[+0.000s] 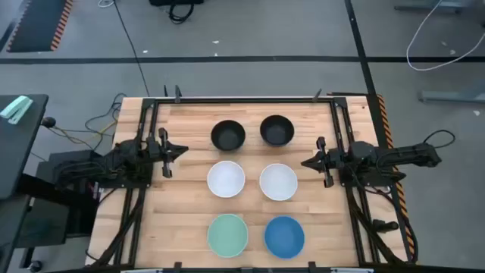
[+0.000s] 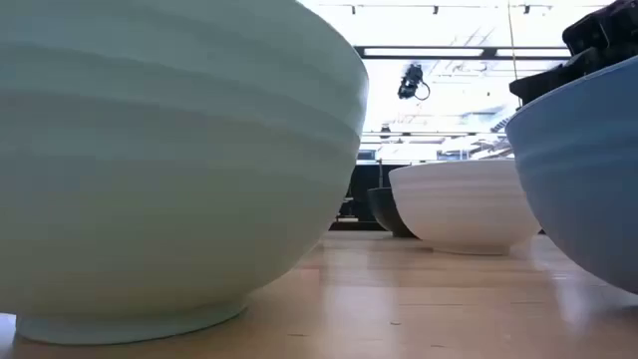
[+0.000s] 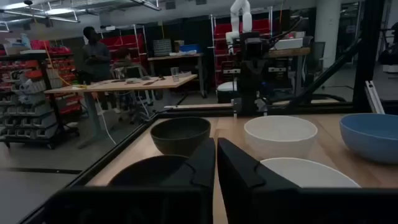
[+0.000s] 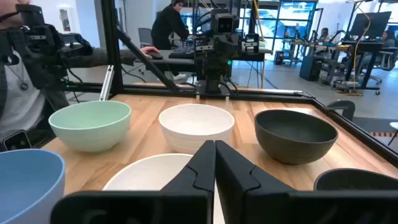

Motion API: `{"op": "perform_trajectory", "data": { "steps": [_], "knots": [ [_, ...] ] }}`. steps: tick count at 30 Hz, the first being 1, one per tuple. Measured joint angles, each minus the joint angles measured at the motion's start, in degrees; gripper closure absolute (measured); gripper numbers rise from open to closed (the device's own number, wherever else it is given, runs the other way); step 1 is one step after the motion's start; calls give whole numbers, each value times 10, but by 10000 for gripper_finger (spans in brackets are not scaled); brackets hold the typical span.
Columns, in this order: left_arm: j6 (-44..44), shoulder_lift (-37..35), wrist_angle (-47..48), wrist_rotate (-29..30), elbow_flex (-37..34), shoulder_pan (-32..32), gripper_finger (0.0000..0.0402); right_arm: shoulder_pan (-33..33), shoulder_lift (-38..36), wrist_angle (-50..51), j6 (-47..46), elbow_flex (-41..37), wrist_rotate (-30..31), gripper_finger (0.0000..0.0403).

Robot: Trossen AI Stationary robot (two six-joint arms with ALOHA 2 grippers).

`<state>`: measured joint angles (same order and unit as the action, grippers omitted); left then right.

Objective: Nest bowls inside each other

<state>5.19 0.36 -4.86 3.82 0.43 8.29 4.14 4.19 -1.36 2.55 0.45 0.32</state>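
Six bowls stand apart on the wooden tabletop [image 1: 189, 227] in three rows of two, none nested yet. Nearest row: the mint green bowl [image 1: 227, 234] on the left, the blue bowl [image 1: 284, 236] on the right. Middle row: the left white bowl [image 1: 226, 180] and the right white bowl [image 1: 278, 182]. Far row: the left black bowl [image 1: 227, 135] and the right black bowl [image 1: 276, 130]. The left gripper [image 1: 182, 150] waits at the left edge of the tabletop with its fingers closed together and holding nothing; the right gripper [image 1: 307, 161] waits at the right edge, likewise closed and empty (both wrist views show the finger pairs meeting). Judged risks: the bowls look smooth and round, so a rim pinch could slip or tilt the bowl; a lifted bowl lowered off-centre could strike the receiving rim and push that bowl along the tabletop; rows stand near each other, so a descending gripper could knock a neighbour. The high view alone gives the full layout and both arms. The low view shows only bowl walls and feet resting on the wood, and the right gripper's dark fingers above the blue bowl. The right wrist view shows a person beyond the table frame, absent from the high view.
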Motion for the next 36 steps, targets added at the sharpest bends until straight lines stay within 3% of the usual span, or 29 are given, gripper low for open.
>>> {"op": "perform_trajectory", "data": {
  "steps": [36],
  "knots": [
    [0, 0, 0, 0, 0, 0, 365, 0, 0, 0, 0, 0, 0, 385]
  ]
}}
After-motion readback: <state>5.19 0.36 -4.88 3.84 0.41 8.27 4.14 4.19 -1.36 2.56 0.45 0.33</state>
